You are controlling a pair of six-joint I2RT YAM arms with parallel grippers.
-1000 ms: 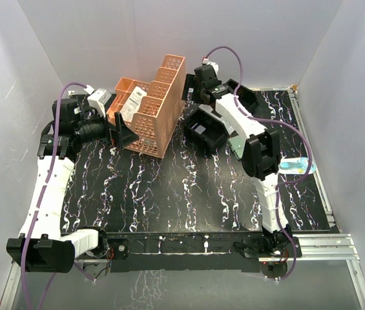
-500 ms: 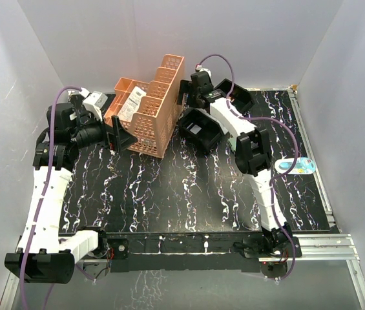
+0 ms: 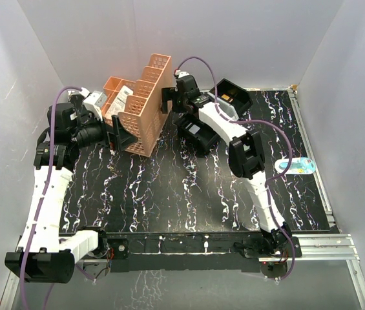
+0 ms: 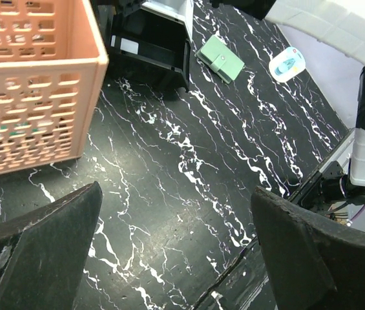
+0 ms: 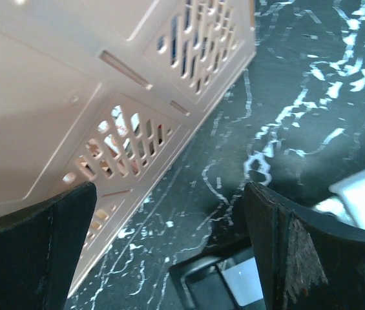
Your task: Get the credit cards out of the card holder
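Observation:
The card holder lies shut on the black marbled table, a small grey-green rectangle with a tab on one edge. It shows only in the left wrist view, beyond the black tray; the right arm covers that spot from above. No credit cards show. My left gripper hangs open over bare table beside the orange organiser, far from the card holder. My right gripper is open too, low between the organiser's lattice wall and the tray's corner. From above, the right gripper sits against the organiser's right side.
The orange lattice organiser stands at the back left with my left gripper at its front. The black tray lies under the right arm. A blue and white oval item rests near the table's right edge.
The right arm has swung left to the organiser's side. The organiser and the black tray have both shifted left. The left arm shifted slightly, then held still.

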